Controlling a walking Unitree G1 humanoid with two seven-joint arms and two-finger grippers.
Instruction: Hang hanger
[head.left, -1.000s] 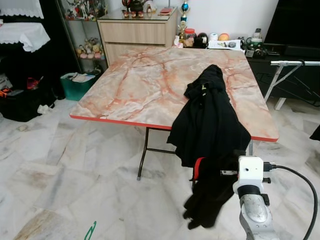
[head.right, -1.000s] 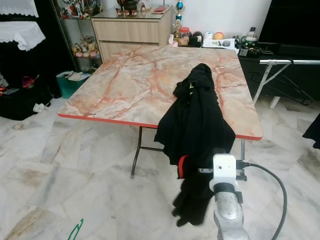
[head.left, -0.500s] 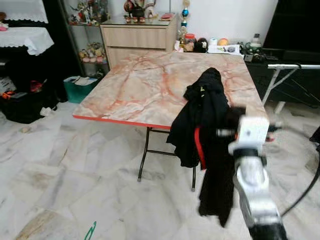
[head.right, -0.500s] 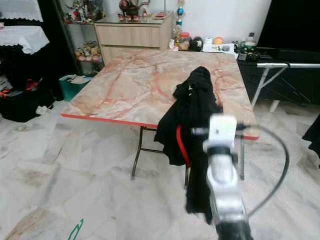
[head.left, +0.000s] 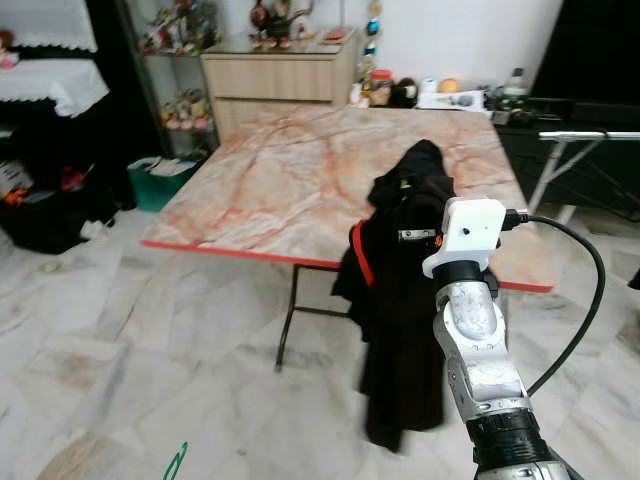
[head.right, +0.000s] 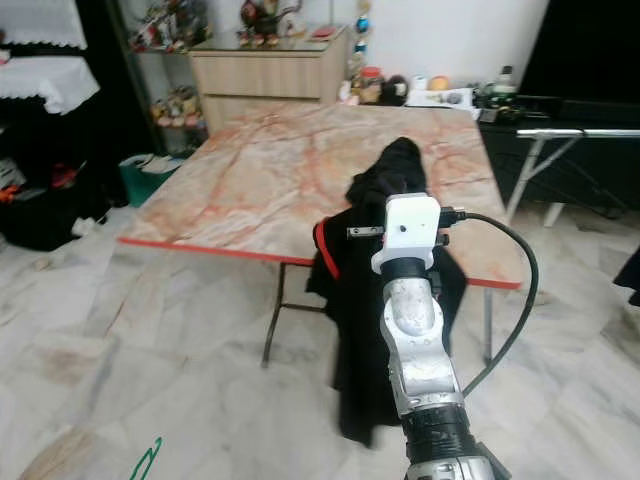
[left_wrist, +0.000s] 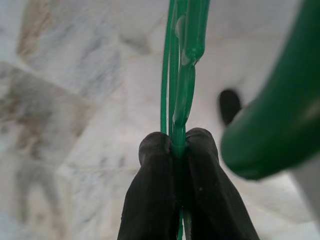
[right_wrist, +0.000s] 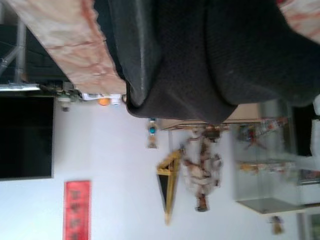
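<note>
two hands are at work. nearest, low at the robot's left, the left hand (left_wrist: 172, 150) has its fingers (left_wrist: 150, 200) pinched tight on a green hanger (left_wrist: 182, 75) over the marble floor (head.left: 120, 350); the hanger's tip (head.left: 178, 462) shows at the head view's bottom edge. farther out, the right arm is raised and its right hand (head.left: 400, 236) is buried in a black garment (head.left: 405, 330) with red trim (head.left: 358, 255); i cannot tell how far its fingers are parted. the garment hangs over the front edge of the marbled surface (head.left: 290, 170), its top lying on it. beyond stands a cabinet (head.left: 280, 75).
</note>
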